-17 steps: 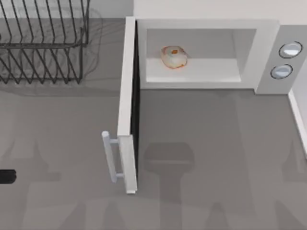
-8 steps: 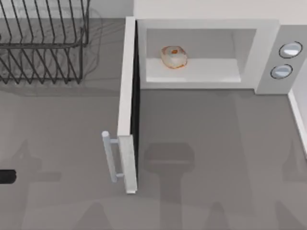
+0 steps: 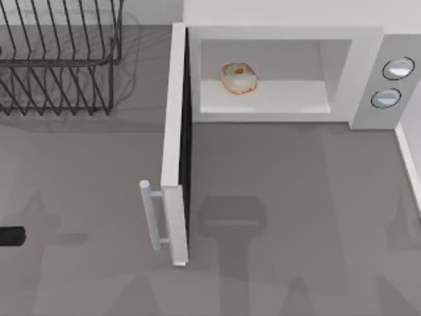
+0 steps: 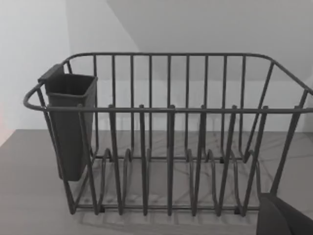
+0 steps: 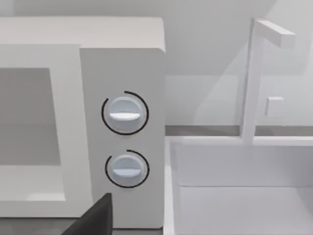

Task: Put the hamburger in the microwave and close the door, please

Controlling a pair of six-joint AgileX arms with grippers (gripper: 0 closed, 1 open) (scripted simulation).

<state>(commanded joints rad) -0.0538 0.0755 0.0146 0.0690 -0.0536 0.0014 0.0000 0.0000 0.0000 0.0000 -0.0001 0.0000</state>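
The hamburger (image 3: 239, 78) lies inside the white microwave (image 3: 283, 36), on the left part of the cavity floor. The door (image 3: 174, 145) stands wide open, swung out towards the table's front, its silver bar handle (image 3: 152, 214) on the left face near the free edge. Two round knobs (image 5: 124, 113) sit on the grey side panel. A dark end of my left gripper (image 3: 11, 236) pokes in at the table's left edge, well away from the door. A dark piece of my right gripper (image 5: 95, 220) shows in front of the knob panel.
A black wire dish rack (image 3: 59, 59) stands at the back left, with a dark cutlery cup (image 4: 68, 122) hung on one end. A white basin (image 5: 244, 186) adjoins the microwave's right side. Bare grey table lies in front of the microwave.
The dark end of my left gripper at the left edge has shifted slightly towards the back and a little right. Hamburger and door have not moved.
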